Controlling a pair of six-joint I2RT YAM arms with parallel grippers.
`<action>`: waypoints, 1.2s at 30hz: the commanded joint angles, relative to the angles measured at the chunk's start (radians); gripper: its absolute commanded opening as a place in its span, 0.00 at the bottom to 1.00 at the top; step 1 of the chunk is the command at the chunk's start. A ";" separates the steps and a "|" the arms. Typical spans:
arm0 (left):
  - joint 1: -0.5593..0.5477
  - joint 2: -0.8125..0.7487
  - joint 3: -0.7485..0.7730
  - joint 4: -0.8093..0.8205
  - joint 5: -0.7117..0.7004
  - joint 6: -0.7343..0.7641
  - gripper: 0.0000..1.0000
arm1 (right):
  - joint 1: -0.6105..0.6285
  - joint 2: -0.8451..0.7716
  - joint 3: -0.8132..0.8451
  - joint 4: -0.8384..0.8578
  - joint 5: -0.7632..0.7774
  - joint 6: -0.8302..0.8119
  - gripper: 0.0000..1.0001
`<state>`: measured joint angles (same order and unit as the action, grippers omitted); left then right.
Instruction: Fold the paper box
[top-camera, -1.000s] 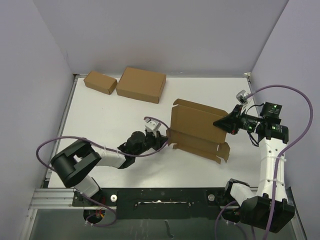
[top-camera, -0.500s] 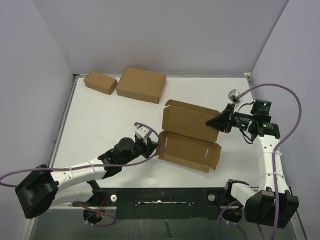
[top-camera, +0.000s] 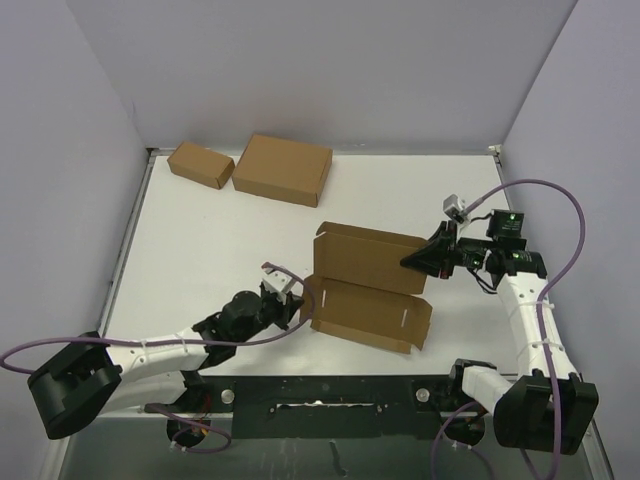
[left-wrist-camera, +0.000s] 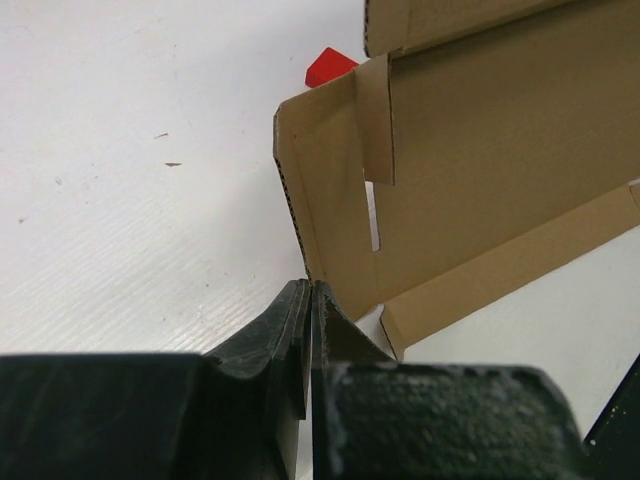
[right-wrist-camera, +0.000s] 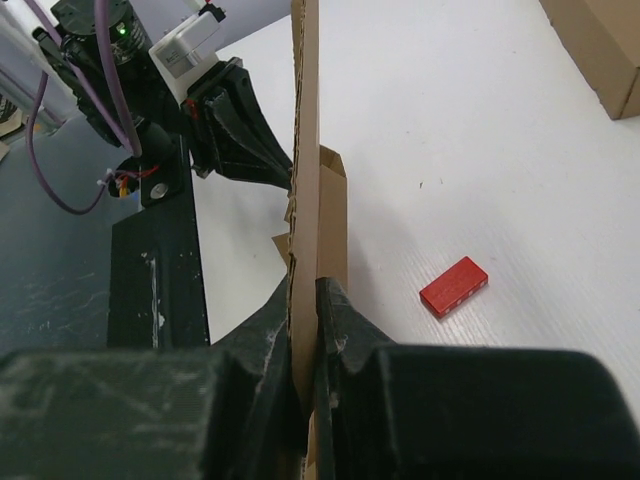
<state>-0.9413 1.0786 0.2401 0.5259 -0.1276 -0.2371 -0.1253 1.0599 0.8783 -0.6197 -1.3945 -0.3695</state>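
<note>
The paper box (top-camera: 365, 285) sits half-folded in the middle of the table (top-camera: 220, 240), somewhat towards the right and nearer my side. One long panel stands up and another slopes down towards the black rail (top-camera: 320, 395) at the near edge. From the top view, its near edge is close to that rail, so I have little room there. White table lies open to the left and beyond it.

My left claw (top-camera: 298, 300) is pinched shut at the box's left end, and its wrist view shows the tips nipping the lower corner of a side flap (left-wrist-camera: 325, 190). My right claw (top-camera: 410, 260) is at the right end. It is clamped narrow on the upright panel (right-wrist-camera: 305, 150), which rises edge-on between the fingers (right-wrist-camera: 340, 310).

A small red block (right-wrist-camera: 453, 286) lies on the table just beside the box. The larger cardboard box (top-camera: 283, 169) and the small one (top-camera: 200, 164) rest close together along the far left, by the back wall (top-camera: 320, 70).
</note>
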 joint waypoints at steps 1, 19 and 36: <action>-0.009 -0.043 -0.049 0.146 0.002 0.044 0.00 | 0.028 -0.029 0.004 -0.106 -0.052 -0.159 0.00; -0.117 -0.052 -0.139 0.266 -0.035 0.160 0.00 | 0.071 -0.044 -0.027 -0.219 0.033 -0.364 0.00; -0.034 0.086 -0.051 0.458 -0.084 0.406 0.00 | 0.090 0.070 0.173 -0.253 0.046 -0.506 0.00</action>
<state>-0.9989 1.1259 0.1524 0.8303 -0.2188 0.1043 -0.0441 1.1378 1.0630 -0.9039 -1.3537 -0.8383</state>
